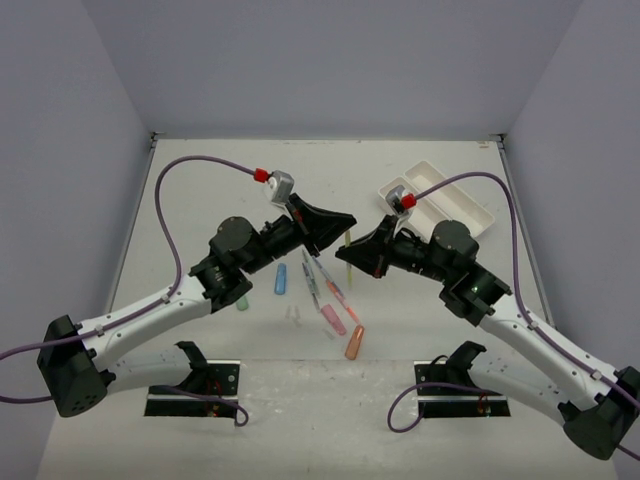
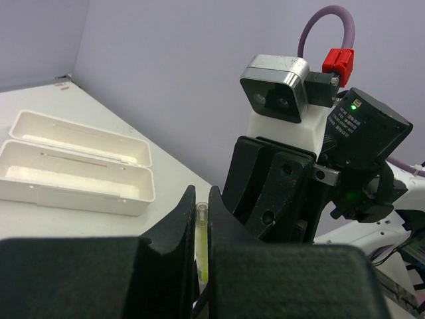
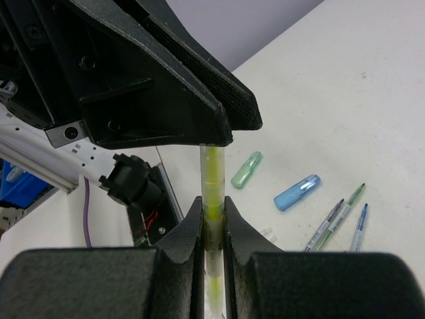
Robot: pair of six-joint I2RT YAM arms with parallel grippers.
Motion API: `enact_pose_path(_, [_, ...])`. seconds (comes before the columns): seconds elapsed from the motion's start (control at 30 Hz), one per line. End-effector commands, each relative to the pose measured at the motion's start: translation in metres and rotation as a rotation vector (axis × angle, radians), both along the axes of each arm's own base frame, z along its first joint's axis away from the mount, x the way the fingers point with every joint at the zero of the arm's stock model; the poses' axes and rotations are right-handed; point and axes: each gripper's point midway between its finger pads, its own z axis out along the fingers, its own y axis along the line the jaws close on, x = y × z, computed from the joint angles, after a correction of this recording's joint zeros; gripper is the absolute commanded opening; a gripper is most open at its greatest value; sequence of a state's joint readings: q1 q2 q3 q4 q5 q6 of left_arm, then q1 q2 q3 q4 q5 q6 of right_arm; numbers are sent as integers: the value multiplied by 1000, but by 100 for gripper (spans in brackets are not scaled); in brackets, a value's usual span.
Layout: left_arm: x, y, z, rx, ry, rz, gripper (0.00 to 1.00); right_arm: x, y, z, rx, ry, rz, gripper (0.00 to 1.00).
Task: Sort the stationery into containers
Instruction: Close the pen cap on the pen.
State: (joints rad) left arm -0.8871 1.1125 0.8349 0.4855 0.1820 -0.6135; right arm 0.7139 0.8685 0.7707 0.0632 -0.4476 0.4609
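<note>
**Currently: left tool [image 1: 348,222] and right tool [image 1: 343,257] both on one yellow pen [image 1: 347,240]**

You have the yellow pen lifted off the surface [image 1: 400,320], in the air near the middle of the scene, gripped by both arms at once. The left tool comes in from the left, with its fingers pinched tight on the pen's far end. In your left wrist view the barrel fills the narrow slot between them. The right tool comes in from the right and is clamped on the same barrel just nearer than the left one. In the right wrist view the two tools sit close together, with a short stretch of yellow showing between them.

The white tray [image 1: 462,203], split into two long compartments, sits far right on the surface, well apart from the pen. The left wrist view shows no stationery in either compartment.

The rest lies loose on the surface, near the pen and just below the tools:
- a stubby blue piece [image 1: 280,280]
- a green piece [image 1: 241,302] to its left
- a few thin pens [image 1: 312,275]
- a pink piece [image 1: 333,318]
- an orange piece [image 1: 354,342], nearest of all
- tiny clear bits [image 1: 293,313] between the blue and pink pieces
</note>
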Motion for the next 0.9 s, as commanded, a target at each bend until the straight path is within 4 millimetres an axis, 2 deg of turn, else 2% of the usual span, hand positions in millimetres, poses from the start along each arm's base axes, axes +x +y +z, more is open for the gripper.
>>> enact_pose_path(0.0, [-18, -6, -26, 31, 39, -83, 0, 22, -2, 65, 78, -144, -98, 0])
enact_pose_path(0.03, [-20, -7, -31, 35, 50, -89, 0, 27, -2, 75, 80, -165, -112, 0])
enact_pose_path(0.1, [-25, -9, -39, 45, 61, -98, 0, 35, -1, 81, 69, -182, -134, 0])
enact_pose_path(0.27, [-37, -11, -58, 59, 97, -99, 0, 50, -3, 123, 98, -261, -175, 0])
enact_pose_path(0.33, [-41, -9, -62, 54, 107, -99, 0, 55, -2, 130, 95, -280, -179, 0])
enact_pose_path(0.4, [-47, -10, -66, 48, 124, -112, 0, 57, -2, 149, 110, -324, -184, 0])
enact_pose_path(0.53, [-52, -9, -77, 55, 151, -120, 0, 58, 1, 167, 116, -374, -158, 0])
enact_pose_path(0.6, [-52, -7, -78, 53, 146, -116, 0, 61, 6, 160, 91, -369, -143, 0])
enact_pose_path(0.67, [-45, -2, -73, 71, 136, -65, 0, 66, 12, 136, 27, -338, -122, 0])
enact_pose_path(0.7, [-36, 4, -85, 153, 173, 1, 0, 68, 14, 122, -9, -327, -112, 0])
enact_pose_path(0.73, [-12, 14, -59, 149, 159, 140, 4, 71, 15, 102, -63, -305, -106, 0])
enact_pose_path(0.77, [9, 31, -52, 206, 184, 288, 47, 78, 11, 77, -141, -287, -127, 0])
enact_pose_path(0.8, [29, 51, -48, 257, 218, 420, 73, 85, 6, 50, -202, -259, -158, 0])
enact_pose_path(0.83, [46, 72, -45, 303, 251, 546, 93, 91, -1, 24, -259, -229, -194, 0])
enact_pose_path(0.87, [60, 93, -36, 321, 272, 649, 97, 98, -10, 9, -306, -223, -245, 0])
